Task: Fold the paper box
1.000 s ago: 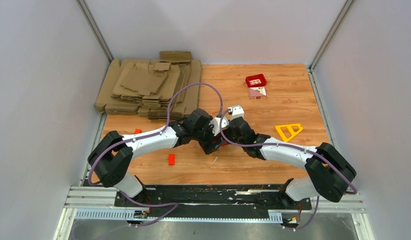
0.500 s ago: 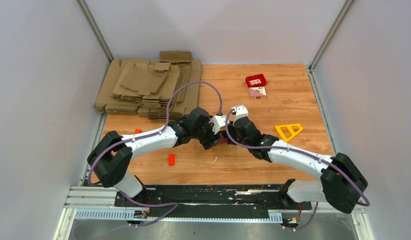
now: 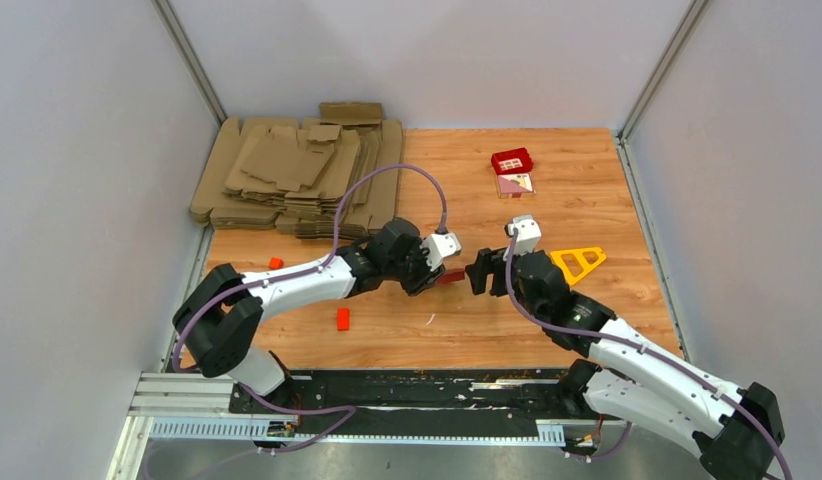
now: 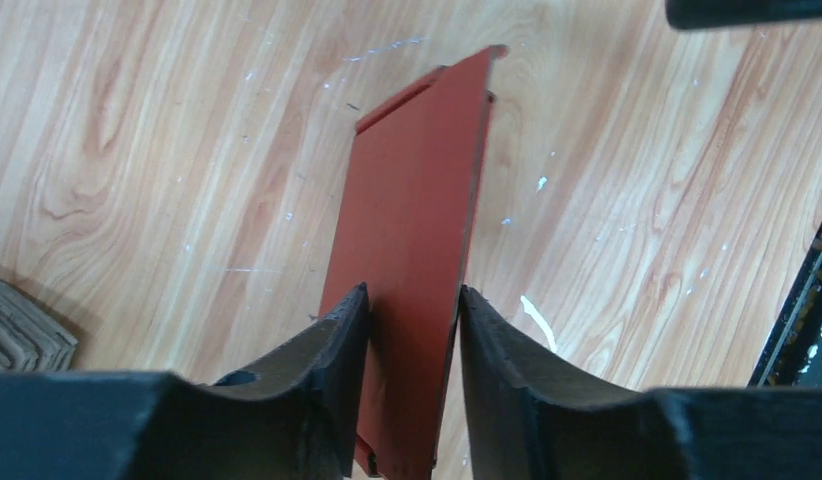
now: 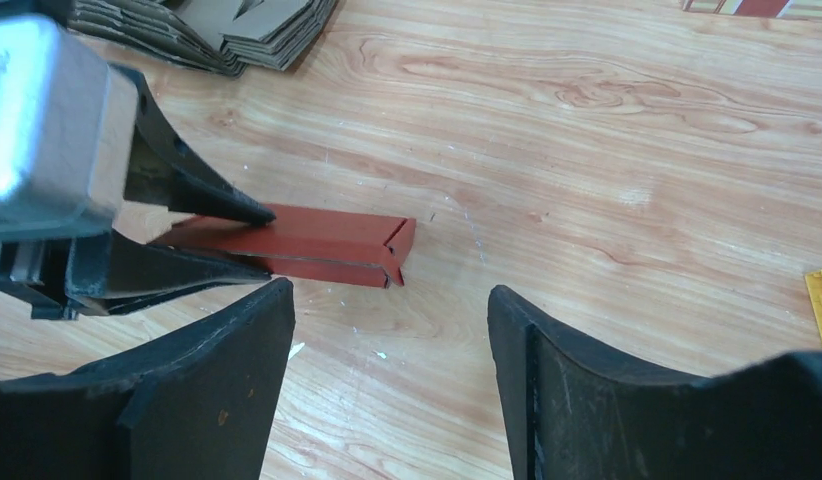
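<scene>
The right gripper (image 5: 392, 295) stands with its jaws wide apart and nothing between them (only the bare wooden table (image 5: 607, 200) shows through the gap). Just beyond its fingertips the paper box (image 5: 307, 240) juts out as a shallow red box with its free end folded over, touching neither right finger. The other end of the box sits between the jaws of the left gripper (image 4: 412, 295), which press against its two faces from either side. In the left wrist view the box stands on edge in that grip and runs straight out ahead of the fingertips, above the table. Farther off, past the left gripper, lies a stack of brown cardboard sheets (image 5: 227, 25). Behind the right jaws, beside that arm's wrist, a yellow triangle (image 3: 579, 262) rests on the table.
</scene>
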